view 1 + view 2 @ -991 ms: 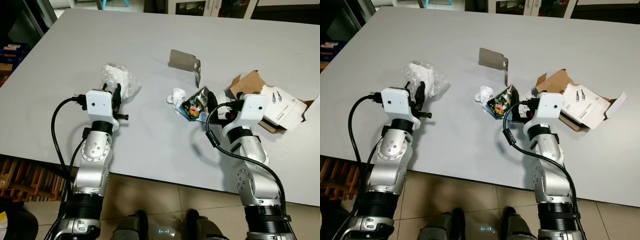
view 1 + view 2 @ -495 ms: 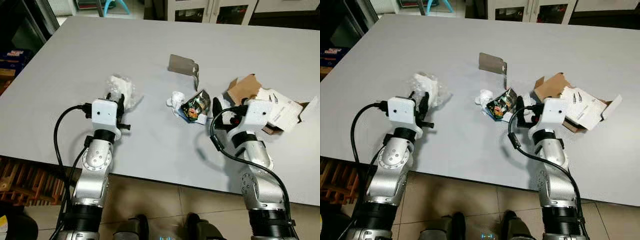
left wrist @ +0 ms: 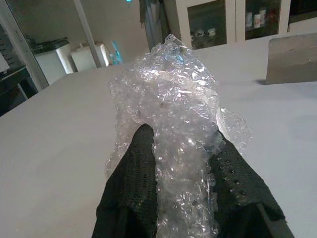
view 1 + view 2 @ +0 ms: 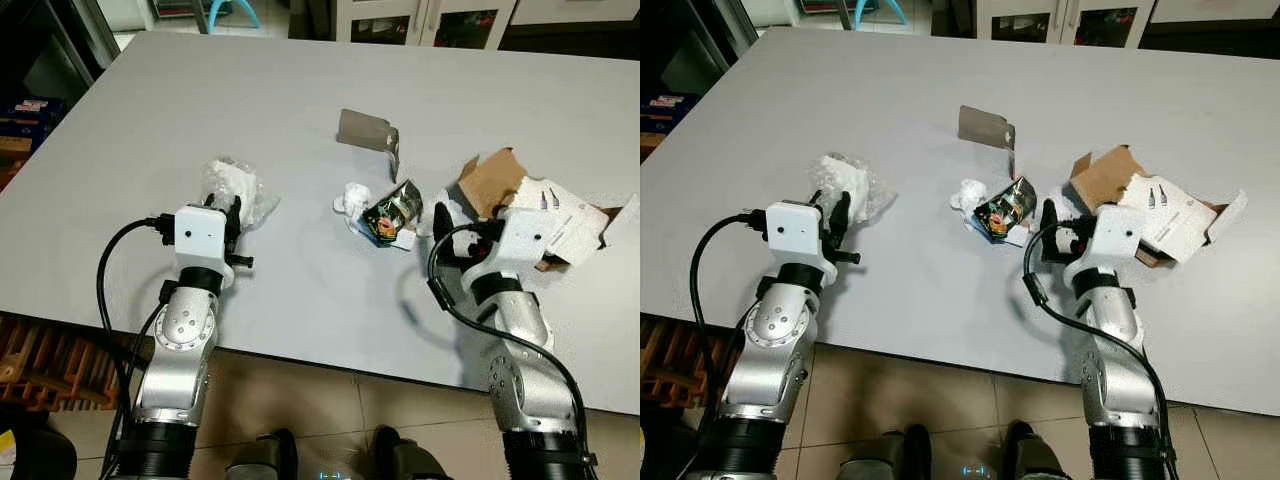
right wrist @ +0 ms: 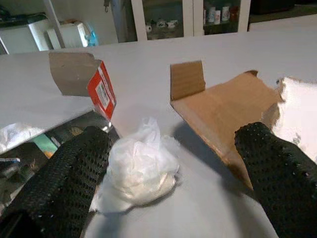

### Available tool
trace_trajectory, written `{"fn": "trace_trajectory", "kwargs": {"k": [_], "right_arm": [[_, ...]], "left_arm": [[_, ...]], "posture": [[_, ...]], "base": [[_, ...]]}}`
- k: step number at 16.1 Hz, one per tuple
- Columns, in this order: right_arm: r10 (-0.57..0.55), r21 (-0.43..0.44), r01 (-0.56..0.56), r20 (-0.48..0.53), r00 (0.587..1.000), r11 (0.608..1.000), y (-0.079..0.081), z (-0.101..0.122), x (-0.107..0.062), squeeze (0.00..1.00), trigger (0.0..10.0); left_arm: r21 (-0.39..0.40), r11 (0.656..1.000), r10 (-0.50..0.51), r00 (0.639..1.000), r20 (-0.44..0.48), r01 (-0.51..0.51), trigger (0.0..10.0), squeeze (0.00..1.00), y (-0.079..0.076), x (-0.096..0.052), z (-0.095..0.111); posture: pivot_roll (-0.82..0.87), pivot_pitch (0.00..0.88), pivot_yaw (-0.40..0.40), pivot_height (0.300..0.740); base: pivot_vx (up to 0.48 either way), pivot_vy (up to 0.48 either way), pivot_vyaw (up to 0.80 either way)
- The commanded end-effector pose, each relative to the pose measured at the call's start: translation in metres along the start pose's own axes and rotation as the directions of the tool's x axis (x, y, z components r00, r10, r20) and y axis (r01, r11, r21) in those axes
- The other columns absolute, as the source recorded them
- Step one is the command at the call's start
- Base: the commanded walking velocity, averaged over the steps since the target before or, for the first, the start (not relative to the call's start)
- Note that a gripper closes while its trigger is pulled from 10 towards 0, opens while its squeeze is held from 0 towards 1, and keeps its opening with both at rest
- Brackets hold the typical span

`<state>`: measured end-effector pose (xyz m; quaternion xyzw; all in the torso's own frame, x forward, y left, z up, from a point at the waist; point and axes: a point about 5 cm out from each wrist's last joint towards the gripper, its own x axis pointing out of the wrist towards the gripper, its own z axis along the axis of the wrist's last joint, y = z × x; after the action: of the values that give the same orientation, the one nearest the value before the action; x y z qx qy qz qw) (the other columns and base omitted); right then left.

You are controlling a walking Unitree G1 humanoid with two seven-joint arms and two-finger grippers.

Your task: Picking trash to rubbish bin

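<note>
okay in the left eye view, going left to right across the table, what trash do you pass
Bubble wrap in the left hand → crumpled white tissue → shiny snack wrapper → right hand → torn cardboard box.

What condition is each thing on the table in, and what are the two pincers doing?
Bubble wrap: crumpled, gripped.
Left pincer: shut on bubble wrap.
Right pincer: open, around a white wad.
Snack wrapper: crumpled.
Cardboard box: torn open, flaps up.
Brown card: bent.

Even indoor light, soft shadows on the grey table [image 4: 300, 120], sharp head views, near fingers blurred in wrist views
</note>
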<state>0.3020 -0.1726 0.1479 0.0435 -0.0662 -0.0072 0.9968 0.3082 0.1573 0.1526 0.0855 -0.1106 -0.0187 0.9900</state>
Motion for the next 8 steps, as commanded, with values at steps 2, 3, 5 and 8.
{"fn": "trace_trajectory", "kwargs": {"k": [2, 3, 5, 8], "right_arm": [[-0.006, 0.002, 0.006, 0.010, 1.000, 1.000, 0.000, 0.002, -0.002, 0.00, 10.0], [-0.008, 0.002, 0.008, 0.010, 1.000, 1.000, -0.001, 0.002, -0.002, 0.00, 10.0], [-0.020, -0.005, 0.020, 0.016, 1.000, 1.000, -0.004, 0.005, 0.000, 0.00, 10.0], [-0.023, -0.019, 0.024, 0.008, 1.000, 1.000, -0.004, 0.005, 0.001, 0.00, 10.0]], "left_arm": [[0.007, 1.000, 0.008, 1.000, -0.012, -0.008, 10.0, 0.00, 0.000, -0.003, 0.000], [0.007, 1.000, 0.008, 1.000, -0.012, -0.008, 10.0, 0.00, -0.001, -0.003, 0.000], [-0.020, 1.000, 0.010, 1.000, -0.012, -0.010, 10.0, 0.00, -0.006, -0.003, 0.000], [-0.035, 0.999, -0.008, 1.000, -0.018, 0.007, 10.0, 0.00, -0.015, -0.003, 0.000]], "posture": [[-0.02, 0.199, 0.077, 0.740], [-0.02, 0.199, 0.077, 0.740], [-0.02, 0.212, 0.064, 0.740], [-0.01, 0.223, 0.054, 0.740]], "base": [[0.000, 0.000, 0.00], [0.000, 0.000, 0.00], [0.000, 0.000, 0.00], [0.000, 0.000, 0.00]]}}
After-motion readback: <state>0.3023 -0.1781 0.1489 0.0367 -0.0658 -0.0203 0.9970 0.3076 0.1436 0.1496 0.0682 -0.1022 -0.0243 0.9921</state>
